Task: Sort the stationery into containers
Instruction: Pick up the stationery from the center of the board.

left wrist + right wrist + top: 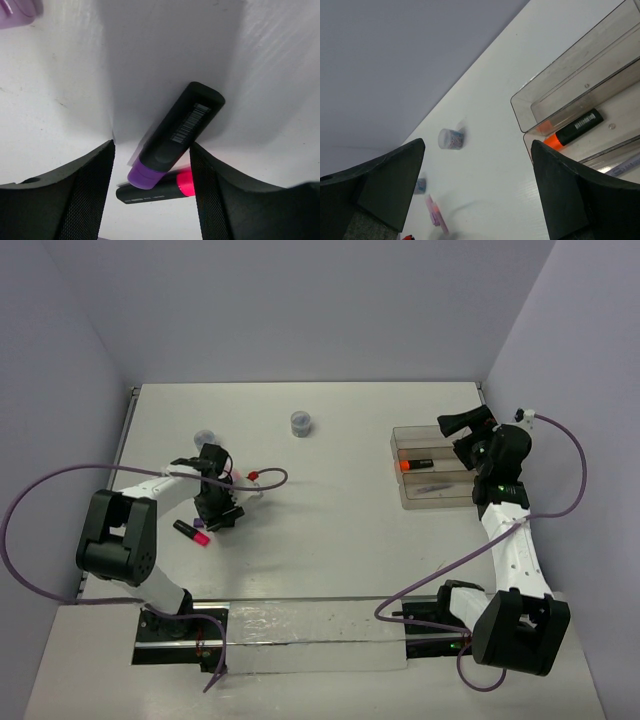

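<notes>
My left gripper point(216, 508) point(152, 146) is open and low over the table. It straddles a black marker with a purple end point(176, 131), which touches the right finger only. A black marker with a magenta end point(190, 532) point(159, 189) lies just in front, partly under the purple end. A pale pink pen point(231, 477) point(435, 216) lies beside the left arm. Two round jars point(300, 423) point(204, 438) stand at the back. The smoky tray point(400, 432) point(520, 102) holds a black marker with an orange end point(417, 464) point(574, 129) and a grey pen point(436, 486). My right gripper point(465, 438) point(477, 150) is open and empty above the tray.
A purple cable with a red connector point(255, 476) loops over the table by the left arm. Grey walls close the table at the back and sides. Both jars also show in the right wrist view, the nearer point(451, 138) and the farther point(420, 185).
</notes>
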You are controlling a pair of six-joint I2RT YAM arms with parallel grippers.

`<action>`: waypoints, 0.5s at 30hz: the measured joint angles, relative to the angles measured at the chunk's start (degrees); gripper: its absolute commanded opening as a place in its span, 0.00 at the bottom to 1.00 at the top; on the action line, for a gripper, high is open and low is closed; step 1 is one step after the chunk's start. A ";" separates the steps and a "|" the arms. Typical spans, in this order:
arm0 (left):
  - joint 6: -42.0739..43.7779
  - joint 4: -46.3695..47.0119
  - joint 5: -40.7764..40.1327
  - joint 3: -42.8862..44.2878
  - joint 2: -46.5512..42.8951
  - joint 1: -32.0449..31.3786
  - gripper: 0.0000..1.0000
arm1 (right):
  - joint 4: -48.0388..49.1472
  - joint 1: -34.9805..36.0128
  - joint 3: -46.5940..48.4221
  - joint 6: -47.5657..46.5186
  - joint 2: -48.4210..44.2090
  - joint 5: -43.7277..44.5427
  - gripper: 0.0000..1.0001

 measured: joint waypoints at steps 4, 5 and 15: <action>0.16 -0.71 -0.55 1.32 1.58 0.04 0.34 | -0.08 0.00 0.00 -0.08 -0.01 -0.10 0.94; 0.09 -0.98 -0.73 1.71 2.03 0.04 0.23 | -0.15 0.00 0.00 -0.13 -0.04 -0.09 0.94; -4.42 -2.54 -2.08 6.72 6.35 0.13 0.00 | -1.62 1.52 0.00 -1.34 -2.25 0.14 0.93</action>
